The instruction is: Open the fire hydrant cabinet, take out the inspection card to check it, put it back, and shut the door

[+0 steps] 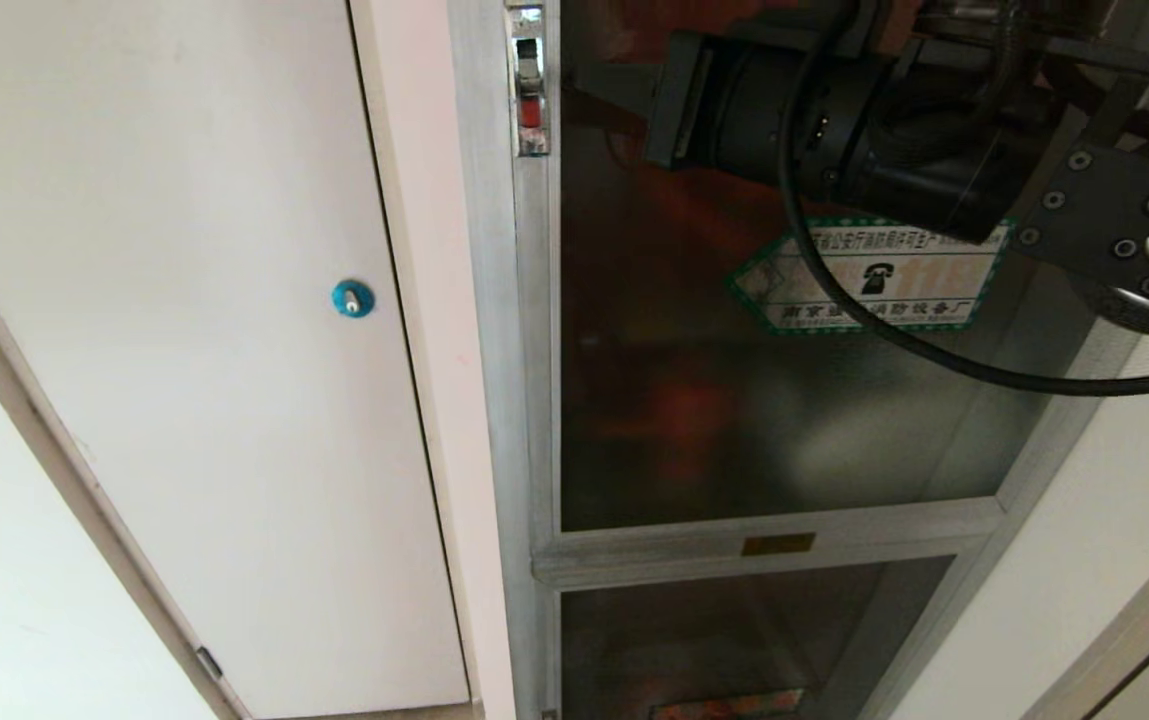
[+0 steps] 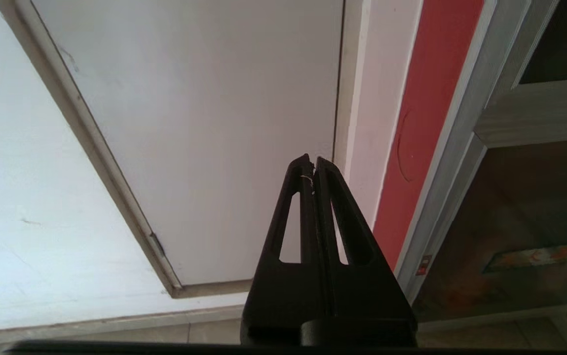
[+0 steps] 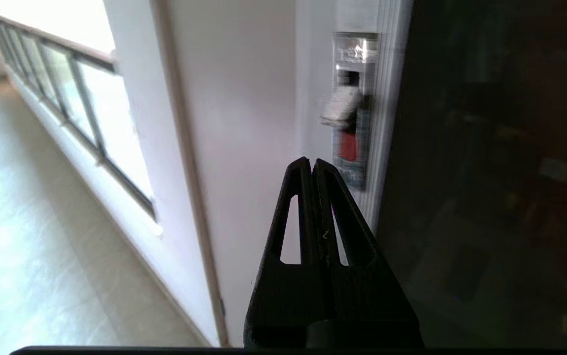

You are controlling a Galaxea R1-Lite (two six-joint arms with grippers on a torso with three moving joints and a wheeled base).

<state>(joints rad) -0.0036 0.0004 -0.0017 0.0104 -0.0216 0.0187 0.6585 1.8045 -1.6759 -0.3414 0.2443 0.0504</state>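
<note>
A telephone symbol shows on the door's (image 1: 774,400) hexagonal sticker (image 1: 869,280); its characters stay unreadable

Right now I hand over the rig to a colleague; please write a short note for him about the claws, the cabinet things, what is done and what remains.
Right claw: shut, empty, raised in front of the door, close to the latch but apart from it.
Left claw: shut, empty, parked low, before the white door.
Fire hydrant cabinet: door appears closed, latch at its left frame edge.
Inspection card: not visible; behind the tinted glass nothing can be told.
Done: nothing visible yet, only the approach.
Left: open the door, take out and check the card, put it back, close.
</note>
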